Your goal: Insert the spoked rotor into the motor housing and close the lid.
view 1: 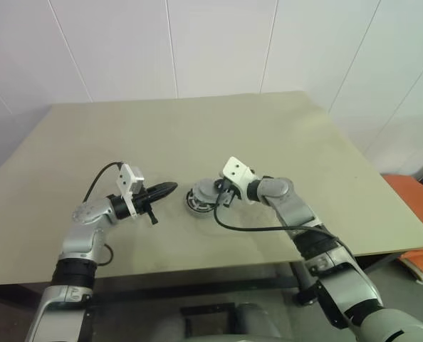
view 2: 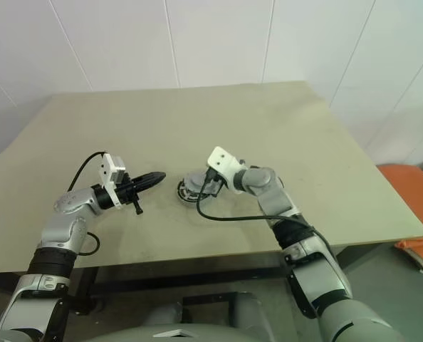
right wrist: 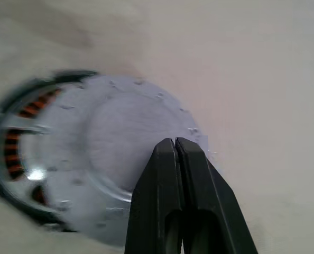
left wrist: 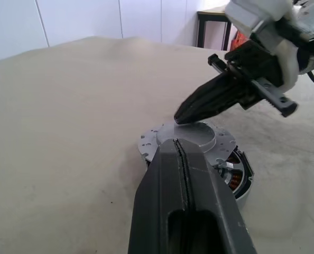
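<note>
Near the middle of the surface [view 1: 283, 142]: the motor housing [left wrist: 240, 197], with the spoked rotor [left wrist: 235, 179] already inside, copper windings peeking out at one side. On top, a silvery lid [left wrist: 191, 138], sitting shifted off-centre, not yet seated. Right hand [left wrist: 184, 115], fingers pressed together, tip down on the lid, probably to nudge or press it home. Left hand [view 1: 170, 188], fingers likewise together and empty, waiting just left of the housing.

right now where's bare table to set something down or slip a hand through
Free: the far half of the table up to the wall, and the wide stretch right of the right gripper. Crowded: the middle, where both shut grippers flank the motor housing; the left gripper leaves a narrow gap.
</note>
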`<state>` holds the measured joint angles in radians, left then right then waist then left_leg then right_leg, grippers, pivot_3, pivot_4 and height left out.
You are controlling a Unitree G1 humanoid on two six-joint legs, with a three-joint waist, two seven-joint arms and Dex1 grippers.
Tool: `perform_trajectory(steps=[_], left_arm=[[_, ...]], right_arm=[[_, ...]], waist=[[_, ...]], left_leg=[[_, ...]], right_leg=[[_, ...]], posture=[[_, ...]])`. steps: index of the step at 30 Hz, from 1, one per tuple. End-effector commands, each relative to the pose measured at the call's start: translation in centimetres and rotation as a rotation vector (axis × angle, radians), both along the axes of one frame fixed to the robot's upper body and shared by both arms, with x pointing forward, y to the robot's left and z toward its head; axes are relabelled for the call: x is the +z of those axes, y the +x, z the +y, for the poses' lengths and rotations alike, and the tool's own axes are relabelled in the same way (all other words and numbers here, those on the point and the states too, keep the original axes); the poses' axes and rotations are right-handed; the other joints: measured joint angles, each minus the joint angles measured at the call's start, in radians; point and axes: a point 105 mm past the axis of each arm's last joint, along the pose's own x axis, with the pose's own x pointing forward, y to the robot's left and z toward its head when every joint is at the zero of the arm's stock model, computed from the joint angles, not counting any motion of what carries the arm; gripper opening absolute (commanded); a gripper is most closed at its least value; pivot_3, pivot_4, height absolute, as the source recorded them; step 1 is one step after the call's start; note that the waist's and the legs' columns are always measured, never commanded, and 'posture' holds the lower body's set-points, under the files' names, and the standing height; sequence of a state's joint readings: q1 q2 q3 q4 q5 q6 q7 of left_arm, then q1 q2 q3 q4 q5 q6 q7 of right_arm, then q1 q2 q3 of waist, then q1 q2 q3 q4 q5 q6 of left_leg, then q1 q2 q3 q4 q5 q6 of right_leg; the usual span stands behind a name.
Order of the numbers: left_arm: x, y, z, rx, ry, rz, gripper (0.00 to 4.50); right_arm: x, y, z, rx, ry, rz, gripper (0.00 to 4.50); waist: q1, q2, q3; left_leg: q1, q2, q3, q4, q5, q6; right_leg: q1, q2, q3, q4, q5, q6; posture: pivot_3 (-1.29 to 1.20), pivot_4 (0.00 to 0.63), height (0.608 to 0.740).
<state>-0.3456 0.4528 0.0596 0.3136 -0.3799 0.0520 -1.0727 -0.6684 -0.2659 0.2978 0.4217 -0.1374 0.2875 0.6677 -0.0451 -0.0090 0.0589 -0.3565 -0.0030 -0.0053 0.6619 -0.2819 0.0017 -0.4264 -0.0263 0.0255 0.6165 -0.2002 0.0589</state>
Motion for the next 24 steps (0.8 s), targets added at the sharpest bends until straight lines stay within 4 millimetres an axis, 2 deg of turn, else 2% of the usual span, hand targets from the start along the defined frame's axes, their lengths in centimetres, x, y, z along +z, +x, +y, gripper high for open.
perform_trajectory(steps=[1,7,18,24], left_arm=[[0.8,0.0,0.1,-0.006,0.011,-0.037,0.0],[0.8,0.0,0.2,-0.006,0.012,-0.035,0.0],[0.7,-0.3,0.3,-0.001,0.007,-0.028,0.0],[0.6,-0.3,0.4,0.001,0.009,-0.026,0.0]], right_arm=[[1.8,1.2,-0.3,-0.022,-0.019,-0.104,0.06],[0.6,-0.4,0.7,0.049,0.022,0.022,0.06],[0.5,-1.0,0.9,0.068,0.044,0.073,0.06],[1.1,-2.3,2.2,0.134,0.138,0.138,0.06]], waist=[[0.0,0.0,0.0],[0.0,0.0,0.0],[-0.001,0.0,0.0],[-0.004,0.0,0.0]], left_leg=[[0.0,0.0,0.0,0.0,0.0,0.0],[0.0,0.0,0.0,0.0,0.0,0.0],[0.0,0.0,0.0,0.0,0.0,0.0],[0.0,0.0,0.0,0.0,0.0,0.0]], right_leg=[[0.0,0.0,0.0,0.0,0.0,0.0],[0.0,0.0,0.0,0.0,0.0,0.0],[0.0,0.001,0.0,0.0,0.0,0.0],[0.0,0.001,0.0,0.0,0.0,0.0]], posture=[[0.0,0.0,0.74],[0.0,0.0,0.74],[0.0,0.0,0.74],[0.0,0.0,0.74]])
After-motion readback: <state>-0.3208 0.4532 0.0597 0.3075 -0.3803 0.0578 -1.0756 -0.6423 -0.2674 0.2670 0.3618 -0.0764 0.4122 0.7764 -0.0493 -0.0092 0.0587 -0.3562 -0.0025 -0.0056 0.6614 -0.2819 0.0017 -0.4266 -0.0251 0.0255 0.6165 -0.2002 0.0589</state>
